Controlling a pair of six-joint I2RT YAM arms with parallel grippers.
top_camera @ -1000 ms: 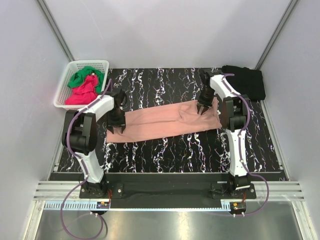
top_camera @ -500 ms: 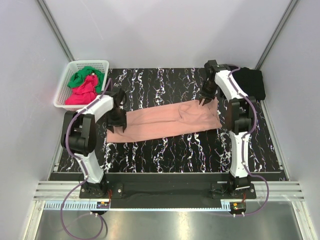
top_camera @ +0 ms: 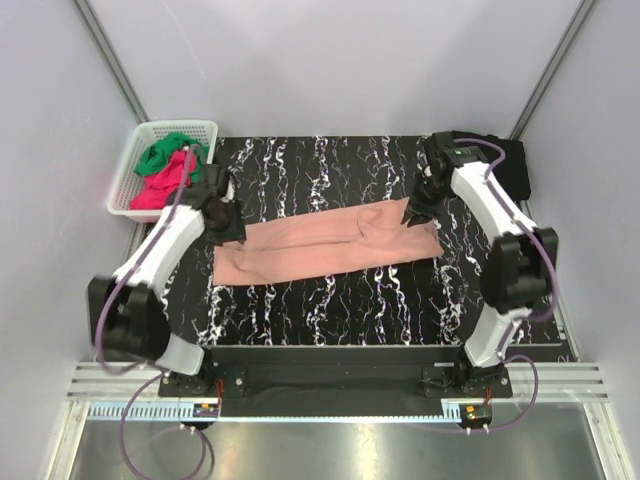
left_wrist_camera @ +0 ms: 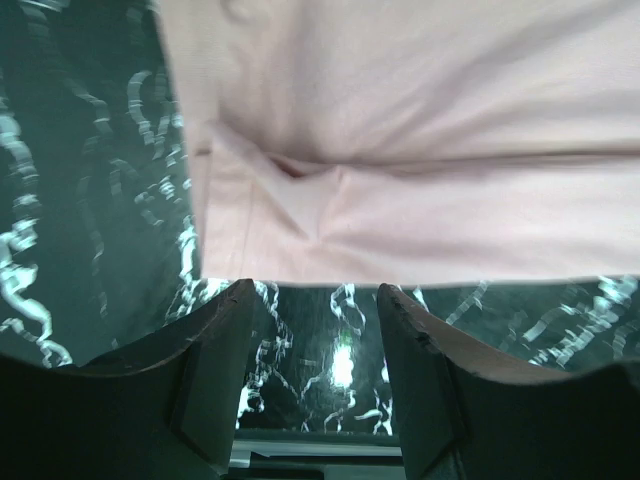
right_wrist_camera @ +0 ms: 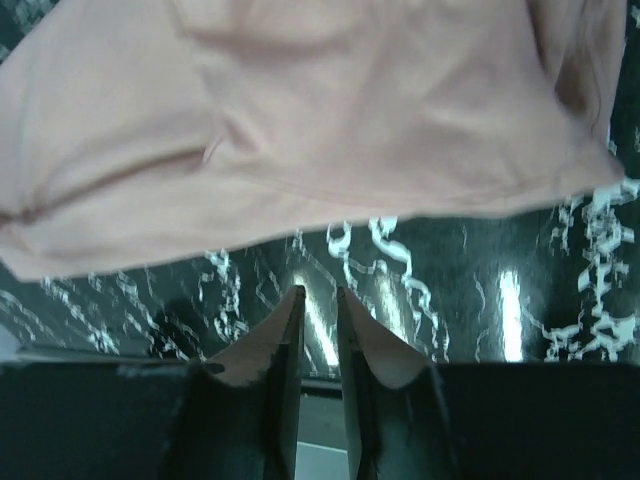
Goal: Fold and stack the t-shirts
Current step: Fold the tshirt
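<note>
Top external view: salmon-pink t-shirt (top_camera: 330, 245) lies mid-frame on the bench (top_camera: 330, 310), folded into a strip. Both empty, the left end effector (left_wrist_camera: 315, 295) stands open, the right end effector (right_wrist_camera: 320, 300) barely parted; pinching one layer could unfold it.

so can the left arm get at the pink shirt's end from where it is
Probably yes: the left gripper hangs open just off the shirt, only bare table between them.

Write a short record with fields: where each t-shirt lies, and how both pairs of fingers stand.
pink t-shirt: folded into a long strip, flat on the table
left fingers: open, empty, by the strip's left end
right fingers: narrow gap, empty, by its right end
basket: holds a green t-shirt and a red t-shirt
black t-shirt: far right corner
</note>
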